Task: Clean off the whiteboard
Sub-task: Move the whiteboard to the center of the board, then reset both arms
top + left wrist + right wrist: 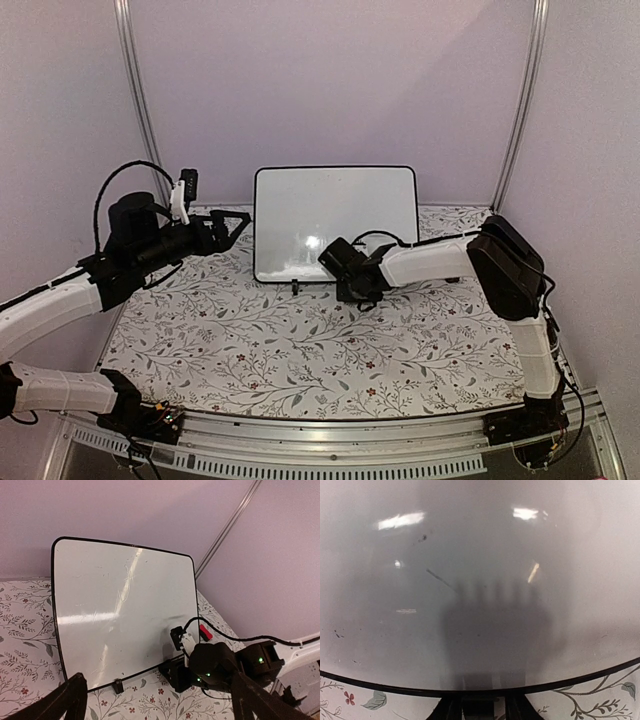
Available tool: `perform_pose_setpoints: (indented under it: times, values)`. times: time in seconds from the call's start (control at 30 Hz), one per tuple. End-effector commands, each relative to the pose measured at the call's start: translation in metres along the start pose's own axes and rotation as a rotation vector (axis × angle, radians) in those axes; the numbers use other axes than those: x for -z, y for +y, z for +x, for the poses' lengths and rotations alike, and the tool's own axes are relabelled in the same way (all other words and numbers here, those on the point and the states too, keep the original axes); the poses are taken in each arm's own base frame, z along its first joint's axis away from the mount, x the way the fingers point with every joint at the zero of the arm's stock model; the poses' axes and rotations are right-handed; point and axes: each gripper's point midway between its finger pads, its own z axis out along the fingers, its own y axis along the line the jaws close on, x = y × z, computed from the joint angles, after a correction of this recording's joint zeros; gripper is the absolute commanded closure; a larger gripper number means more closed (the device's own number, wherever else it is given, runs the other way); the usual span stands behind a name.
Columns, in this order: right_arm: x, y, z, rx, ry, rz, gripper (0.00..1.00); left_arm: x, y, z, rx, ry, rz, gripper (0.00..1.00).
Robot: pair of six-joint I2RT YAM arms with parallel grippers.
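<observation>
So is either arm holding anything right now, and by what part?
Left gripper is open and empty. Right gripper, at the lower edge of the whiteboard: cannot tell, its fingertips barely show.

Glossy whiteboard [480, 555] close up, faint smudges [440, 578], floral tablecloth [600, 705] below

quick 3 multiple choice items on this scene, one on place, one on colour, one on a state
1. Where does the board stand? A upright at the far edge of the table; B flat mid-table; C at the near edge.
2. Rim colour? A red; B black; C blue.
3. Left gripper? A open; B shut; C clamped on the board.
Answers: 1 A, it stands just before the back wall; 2 B, a thin black line rings it; 3 A, its fingers stand wide apart.
</observation>
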Motion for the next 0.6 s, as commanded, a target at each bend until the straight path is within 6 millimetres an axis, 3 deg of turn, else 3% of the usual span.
perform_pose_setpoints:
  times: [0.0,0.17,0.27,0.3,0.47,0.53,0.57]
  values:
    - [-0.018,-0.03,0.028,0.047,0.081,0.091,0.66,0.003,0.005,-0.003,0.0,-0.018,-0.014,0.0]
    - [0.018,-0.024,0.019,0.056,0.029,0.031,0.43,0.002,0.005,-0.002,0.002,-0.014,-0.008,0.0]
    - [0.044,-0.016,0.019,0.098,0.007,-0.005,0.08,0.003,0.002,-0.003,-0.008,-0.012,0.002,0.0]
    - [0.054,-0.014,0.02,0.108,-0.003,-0.021,0.02,0.004,0.003,-0.003,-0.012,-0.013,-0.003,0.0]
    - [0.107,-0.015,0.029,0.167,-0.048,-0.168,0.01,0.013,-0.004,-0.017,0.004,0.014,-0.033,0.0]
    - [0.122,-0.027,0.036,0.16,-0.055,-0.229,0.01,0.022,-0.012,-0.017,0.026,0.032,-0.014,0.0]
    - [0.139,-0.033,0.028,0.143,-0.089,-0.272,0.01,0.029,-0.015,-0.018,0.024,0.026,-0.001,0.0]
